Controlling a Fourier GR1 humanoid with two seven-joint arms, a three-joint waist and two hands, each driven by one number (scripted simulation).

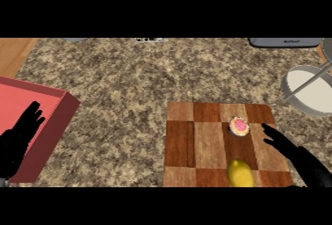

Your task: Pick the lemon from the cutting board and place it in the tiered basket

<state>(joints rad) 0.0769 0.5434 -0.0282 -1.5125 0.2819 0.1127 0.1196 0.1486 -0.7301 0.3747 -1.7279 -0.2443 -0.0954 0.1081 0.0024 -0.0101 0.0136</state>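
Note:
A yellow lemon lies on the checkered wooden cutting board, at its near edge. My right hand hovers open just right of the lemon, fingers stretched toward the board's far end, apart from the fruit. The tiered basket, grey with a pale round tray, stands at the right edge beyond the board. My left hand rests open at the far left, fingers up, over a red box.
A small pink-frosted pastry sits on the board beyond the lemon. A red box fills the left side. A grey object lies at the top right. Speckled granite counter spreads between box and board.

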